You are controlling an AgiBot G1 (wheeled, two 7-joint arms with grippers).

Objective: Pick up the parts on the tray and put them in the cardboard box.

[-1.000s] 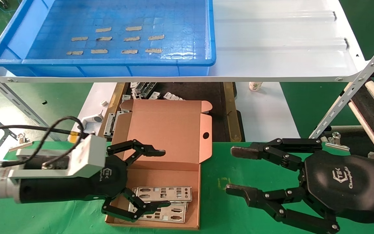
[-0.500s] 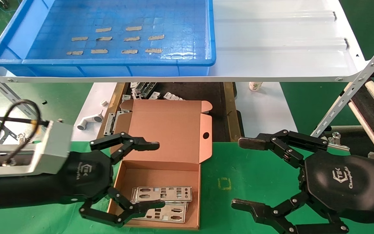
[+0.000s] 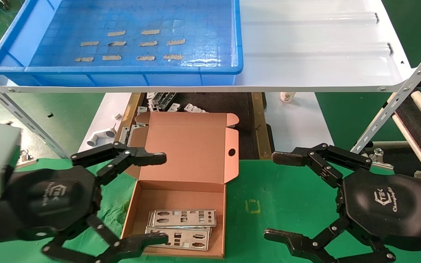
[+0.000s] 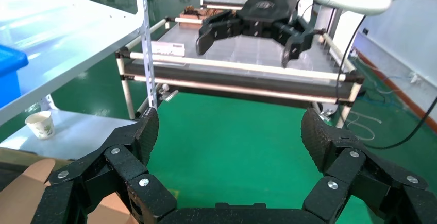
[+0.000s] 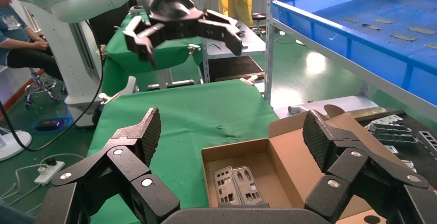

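Note:
The cardboard box [image 3: 190, 146] lies open on the green table, lid tilted back. Two silver parts [image 3: 182, 218] overlap flat on its floor, also seen in the right wrist view as parts [image 5: 234, 183] in the box [image 5: 293, 157]. The blue tray [image 3: 122, 69] on the shelf holds only tan tape strips. My left gripper [image 3: 161, 199] is open and empty; its fingertips straddle the box's left side. My right gripper [image 3: 274, 196] is open and empty over the green cloth, right of the box. In their own views the left gripper [image 4: 230, 131] and right gripper [image 5: 233, 128] stand wide apart, empty.
The white shelf sheet [image 3: 316, 47] overhangs the workspace on slanted struts [image 3: 397, 102]. Bent metal brackets [image 3: 163, 100] lie on a dark mat behind the box, with a white pipe fitting [image 3: 99, 137] and a paper cup [image 3: 287, 96] nearby. A person [image 5: 20, 33] sits beyond the table.
My left gripper has drawn back leftward from over the box, open throughout. My right gripper shifted slightly right and opened wider. The two parts in the box have not moved.

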